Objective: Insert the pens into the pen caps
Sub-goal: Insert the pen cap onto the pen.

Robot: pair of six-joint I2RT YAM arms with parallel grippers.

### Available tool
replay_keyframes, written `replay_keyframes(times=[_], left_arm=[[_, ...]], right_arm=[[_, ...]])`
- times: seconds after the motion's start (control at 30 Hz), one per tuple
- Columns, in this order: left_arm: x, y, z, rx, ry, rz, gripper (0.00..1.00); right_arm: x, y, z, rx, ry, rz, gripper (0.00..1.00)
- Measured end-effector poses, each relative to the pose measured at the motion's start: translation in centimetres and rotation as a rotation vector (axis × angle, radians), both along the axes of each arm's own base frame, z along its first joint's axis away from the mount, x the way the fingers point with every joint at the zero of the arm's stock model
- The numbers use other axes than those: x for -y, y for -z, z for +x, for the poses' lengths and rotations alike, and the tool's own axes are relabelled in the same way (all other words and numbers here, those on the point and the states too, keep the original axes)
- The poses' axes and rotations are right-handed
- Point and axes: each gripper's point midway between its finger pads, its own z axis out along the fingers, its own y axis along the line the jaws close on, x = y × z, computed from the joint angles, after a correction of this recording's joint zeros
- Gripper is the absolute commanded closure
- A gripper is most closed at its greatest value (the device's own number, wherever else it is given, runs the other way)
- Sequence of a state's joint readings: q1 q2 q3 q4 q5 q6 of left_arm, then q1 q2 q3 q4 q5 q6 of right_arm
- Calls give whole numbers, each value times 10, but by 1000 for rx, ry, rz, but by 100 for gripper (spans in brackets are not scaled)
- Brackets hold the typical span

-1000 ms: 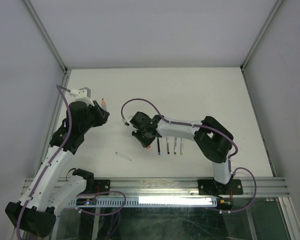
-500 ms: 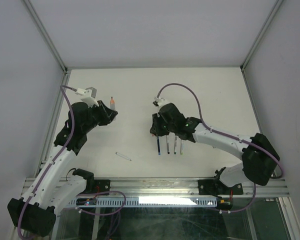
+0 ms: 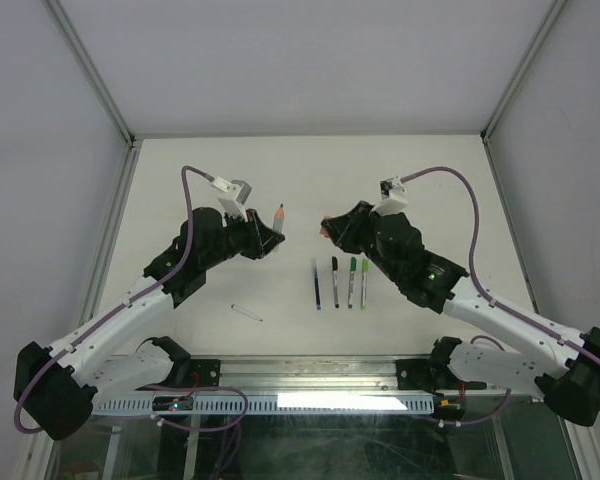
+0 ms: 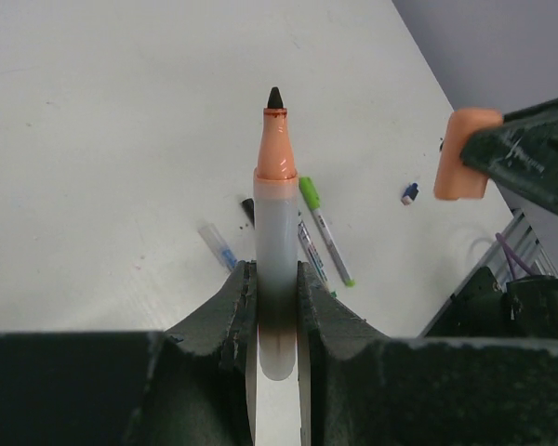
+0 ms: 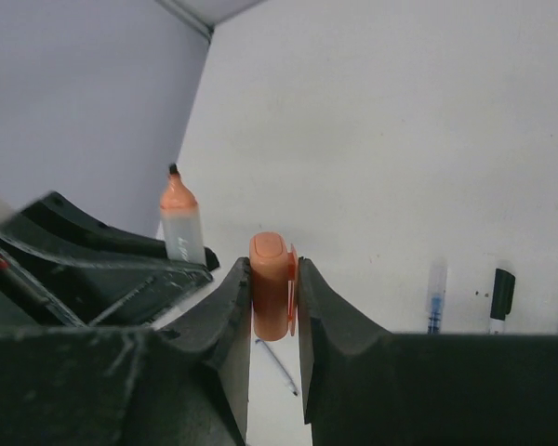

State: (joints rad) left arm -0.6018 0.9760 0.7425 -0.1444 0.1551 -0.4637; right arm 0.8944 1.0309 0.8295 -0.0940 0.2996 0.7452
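My left gripper (image 3: 264, 240) (image 4: 273, 279) is shut on the thick clear pen (image 3: 277, 220) (image 4: 276, 209), whose orange tip with its black nib points up and to the right. My right gripper (image 3: 336, 232) (image 5: 273, 268) is shut on the orange pen cap (image 3: 325, 230) (image 5: 272, 283). Pen and cap are lifted off the table and face each other with a short gap between them. From the left wrist view the orange cap (image 4: 463, 167) sits to the right of the pen tip. The right wrist view has the pen (image 5: 181, 228) to the left of the cap.
Several slim pens lie side by side on the white table (image 3: 430, 180): a blue one (image 3: 317, 285), a black one (image 3: 334, 278), a dark green one (image 3: 351, 280) and a light green one (image 3: 364, 282). A thin clear stick (image 3: 247, 312) lies alone further left. A small blue cap (image 4: 408, 193) rests on the table.
The left gripper carried the pen to the right towards the middle. The right arm swung out to the right and lifted the orange cap from over the row of pens to face the pen.
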Motion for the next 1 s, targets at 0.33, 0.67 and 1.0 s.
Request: replay_keyframes(times=[0.33, 0.67, 1.0], left_arm=[[36, -6, -10, 78, 125, -23, 100], [61, 6, -25, 72, 249, -4, 100], [77, 0, -36, 105, 325, -5, 100]], right_arm=[[36, -48, 4, 30, 200, 207, 100], [33, -40, 10, -32, 250, 243, 100], [26, -29, 17, -51, 260, 213, 100]])
